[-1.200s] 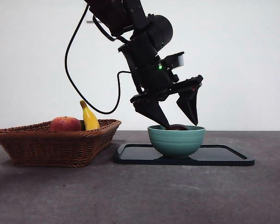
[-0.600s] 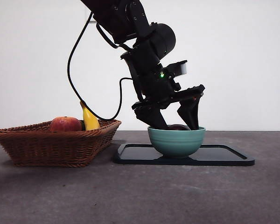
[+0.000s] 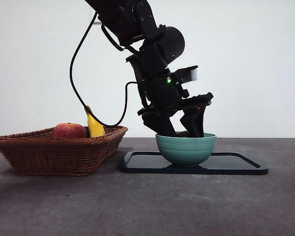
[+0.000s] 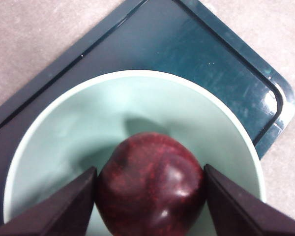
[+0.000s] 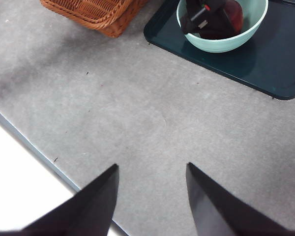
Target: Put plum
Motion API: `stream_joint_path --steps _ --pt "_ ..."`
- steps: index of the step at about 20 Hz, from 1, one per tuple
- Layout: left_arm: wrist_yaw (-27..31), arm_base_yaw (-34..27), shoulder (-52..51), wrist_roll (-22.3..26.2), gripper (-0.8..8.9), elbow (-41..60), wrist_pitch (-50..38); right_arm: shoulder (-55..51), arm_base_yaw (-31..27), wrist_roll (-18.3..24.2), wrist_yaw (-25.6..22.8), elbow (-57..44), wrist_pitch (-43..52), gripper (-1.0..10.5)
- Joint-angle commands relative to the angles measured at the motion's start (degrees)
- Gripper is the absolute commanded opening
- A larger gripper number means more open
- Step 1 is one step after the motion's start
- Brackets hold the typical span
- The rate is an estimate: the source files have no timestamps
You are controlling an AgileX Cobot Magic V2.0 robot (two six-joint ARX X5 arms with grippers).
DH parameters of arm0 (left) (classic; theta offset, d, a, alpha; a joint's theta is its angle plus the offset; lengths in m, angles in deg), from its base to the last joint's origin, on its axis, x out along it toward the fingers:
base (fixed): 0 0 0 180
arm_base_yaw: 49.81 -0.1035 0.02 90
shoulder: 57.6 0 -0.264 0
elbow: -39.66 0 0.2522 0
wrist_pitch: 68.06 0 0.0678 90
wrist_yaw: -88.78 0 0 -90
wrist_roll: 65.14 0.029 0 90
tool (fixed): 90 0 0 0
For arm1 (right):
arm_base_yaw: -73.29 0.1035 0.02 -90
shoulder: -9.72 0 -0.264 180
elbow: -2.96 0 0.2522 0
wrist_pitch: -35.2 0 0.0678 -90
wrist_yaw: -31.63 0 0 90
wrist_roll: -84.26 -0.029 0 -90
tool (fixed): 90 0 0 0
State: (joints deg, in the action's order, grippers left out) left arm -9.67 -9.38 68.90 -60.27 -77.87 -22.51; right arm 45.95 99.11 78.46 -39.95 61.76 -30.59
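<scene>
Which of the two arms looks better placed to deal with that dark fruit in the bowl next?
Left. Its gripper is down inside the bowl with jaws against both sides of the plum. The right gripper hangs open over bare table, well away.

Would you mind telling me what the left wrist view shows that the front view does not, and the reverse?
Only the left wrist view clearly shows the plum, dark maroon, inside the bowl with the left end effector closed on its sides. Only the front view shows the wicker basket holding a red fruit and a banana. Both show the light green bowl on the dark tray and the left end effector reaching into it.
</scene>
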Motion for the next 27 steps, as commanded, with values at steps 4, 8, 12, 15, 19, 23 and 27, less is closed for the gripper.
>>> stream_joint_path --steps 4,8,12,15,19,23,27 --pt "0.2 0.6 2.0 0.5 2.07 -1.6 0.0 0.2 0.3 0.8 0.2 0.1 0.4 2.2" --pt "0.1 0.5 0.5 0.4 2.08 -1.7 0.1 0.2 0.3 1.0 -0.4 0.1 0.3 2.2" --pt "0.1 0.2 -4.4 0.5 2.08 -1.7 0.1 0.2 0.3 1.1 -0.4 0.1 0.3 2.2" --pt "0.1 -0.3 -10.2 0.4 2.08 -1.7 0.3 0.2 0.3 1.2 -0.4 0.1 0.4 2.2" --pt "0.1 -1.1 -19.7 0.2 2.09 -1.7 2.7 0.2 0.3 1.2 -0.4 0.1 0.4 2.2" --pt "0.1 -2.8 -29.6 0.2 2.09 -1.7 9.8 0.2 0.3 1.2 -0.4 0.1 0.5 2.2" --pt "0.1 -5.9 -38.1 -1.5 2.16 -1.7 17.9 0.2 0.3 1.4 -0.4 0.1 0.6 2.2"
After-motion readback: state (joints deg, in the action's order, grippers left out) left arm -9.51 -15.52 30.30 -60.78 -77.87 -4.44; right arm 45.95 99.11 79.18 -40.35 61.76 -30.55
